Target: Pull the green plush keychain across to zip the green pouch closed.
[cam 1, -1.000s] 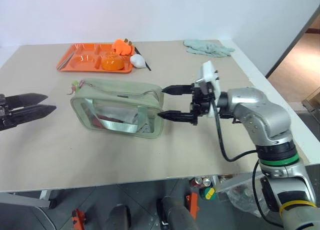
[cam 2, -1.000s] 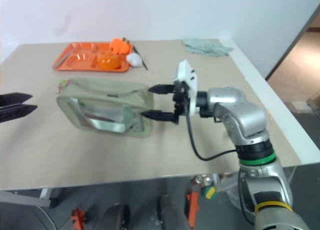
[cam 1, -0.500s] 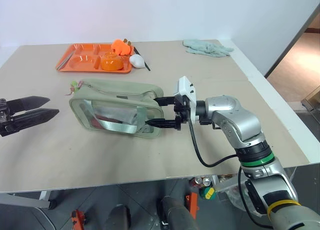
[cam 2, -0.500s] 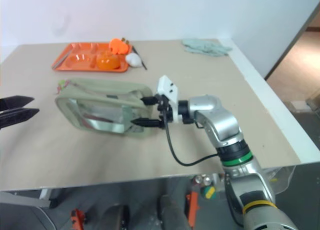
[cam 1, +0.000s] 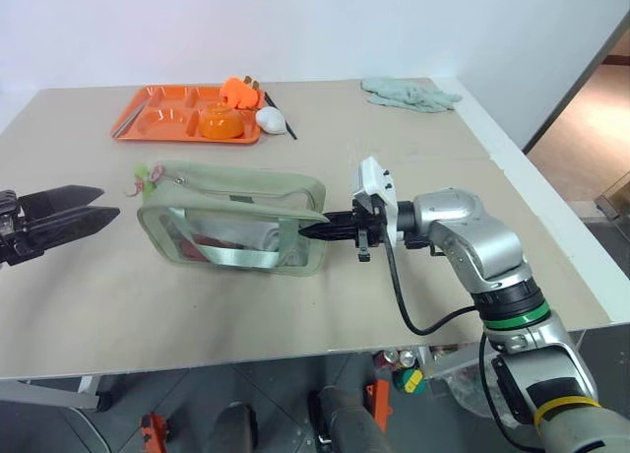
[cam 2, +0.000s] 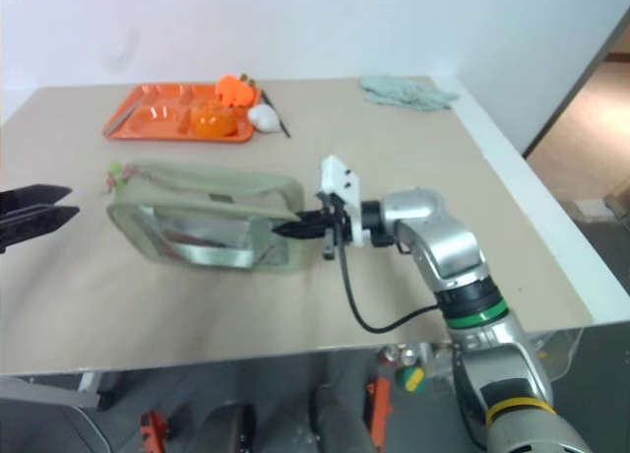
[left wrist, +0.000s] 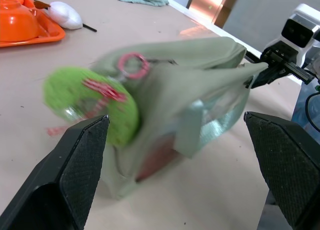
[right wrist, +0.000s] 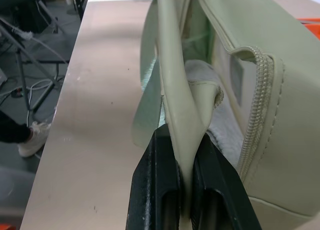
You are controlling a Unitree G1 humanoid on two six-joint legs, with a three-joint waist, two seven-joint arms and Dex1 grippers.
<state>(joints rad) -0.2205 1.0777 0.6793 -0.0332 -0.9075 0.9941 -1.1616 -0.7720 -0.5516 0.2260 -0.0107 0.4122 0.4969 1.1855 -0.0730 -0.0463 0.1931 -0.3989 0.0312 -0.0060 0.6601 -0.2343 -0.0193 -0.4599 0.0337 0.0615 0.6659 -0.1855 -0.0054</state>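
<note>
The green pouch (cam 1: pixel 231 217) lies on the table with its clear window facing me and its top zip (right wrist: pixel 257 105) gaping. The green plush keychain (left wrist: pixel 90 102) hangs with a pinkish cord at the pouch's left end (cam 1: pixel 148 174). My right gripper (cam 1: pixel 307 230) points left and is shut on a fold of fabric at the pouch's right end (right wrist: pixel 181 140). My left gripper (cam 1: pixel 106 203) stands open, level, a short way left of the keychain and apart from it; the keychain sits between its fingers' line in the left wrist view (left wrist: pixel 180 140).
An orange tray (cam 1: pixel 157 118) with an orange bowl (cam 1: pixel 221 125) sits at the back left, an orange toy (cam 1: pixel 239 91) and a white object (cam 1: pixel 271 118) beside it. A pale mint glove (cam 1: pixel 409 94) lies at the back right. The table's right edge (cam 1: pixel 532 192) is near my right arm.
My right gripper moved left onto the pouch's right end, sank a little and closed on its fabric. The pouch's end got pinched. My left gripper stayed open and nearly still.
</note>
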